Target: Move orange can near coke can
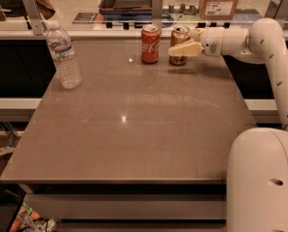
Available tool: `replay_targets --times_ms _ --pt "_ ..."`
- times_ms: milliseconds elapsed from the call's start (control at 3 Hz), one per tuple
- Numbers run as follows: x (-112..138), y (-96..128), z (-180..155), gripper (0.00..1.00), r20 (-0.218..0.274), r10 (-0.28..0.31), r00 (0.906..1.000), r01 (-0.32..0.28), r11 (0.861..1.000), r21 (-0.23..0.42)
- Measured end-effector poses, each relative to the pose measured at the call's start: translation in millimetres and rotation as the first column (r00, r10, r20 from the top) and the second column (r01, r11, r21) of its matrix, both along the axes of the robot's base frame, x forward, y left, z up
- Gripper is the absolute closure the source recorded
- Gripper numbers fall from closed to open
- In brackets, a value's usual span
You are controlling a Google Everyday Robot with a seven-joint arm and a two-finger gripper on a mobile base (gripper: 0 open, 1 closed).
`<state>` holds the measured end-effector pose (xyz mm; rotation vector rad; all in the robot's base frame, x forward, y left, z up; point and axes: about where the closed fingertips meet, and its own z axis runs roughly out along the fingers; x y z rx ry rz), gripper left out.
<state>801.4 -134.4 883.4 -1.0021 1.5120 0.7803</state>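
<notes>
The orange can, golden with a silver top, stands upright at the far edge of the table. The coke can, red with white script, stands upright just left of it with a small gap between them. My gripper reaches in from the right at mid-height of the orange can, and its cream-coloured tip crosses in front of the can's lower half. The white arm stretches back to the right and down to my body.
A clear plastic water bottle stands near the table's far left. The brown table ends in a front edge close to me. My white base fills the lower right. A glass rail with posts runs behind the cans.
</notes>
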Motion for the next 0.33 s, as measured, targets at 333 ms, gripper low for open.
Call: replay_targets --times_ms 333 --pt "0.0 0.1 0.0 0.00 0.000 0.000 1.0000 0.000 1.000 0.000"
